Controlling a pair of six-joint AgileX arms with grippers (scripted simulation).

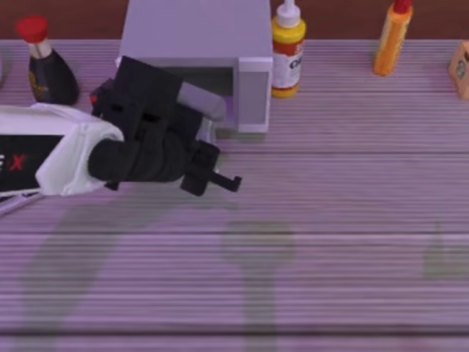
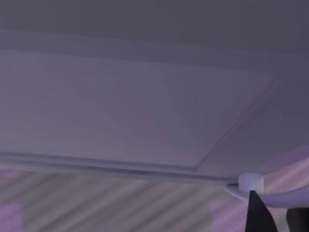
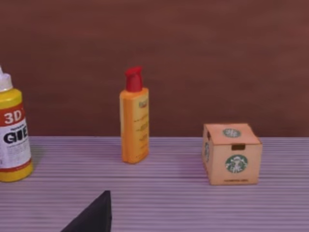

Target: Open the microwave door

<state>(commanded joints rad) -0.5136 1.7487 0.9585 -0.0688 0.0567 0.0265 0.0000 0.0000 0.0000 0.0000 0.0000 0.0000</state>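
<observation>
Microwave (image 1: 196, 33) stands on striped purple table (image 1: 352, 220) by brown wall (image 3: 193, 48).

Table (image 1: 352, 220) bearing microwave (image 1: 194, 33), bottles

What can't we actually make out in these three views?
- Microwave door: top view, mostly covered by the left arm; how far it is open is unclear.
- Left gripper: whether it holds the door cannot be told; left wrist view shows a pale panel close up, the fingers at the door handle, and the table.
- Right gripper: right wrist view, only a dark tip, cut off by the edge.
- Carton: top view, cut off by the edge.
</observation>
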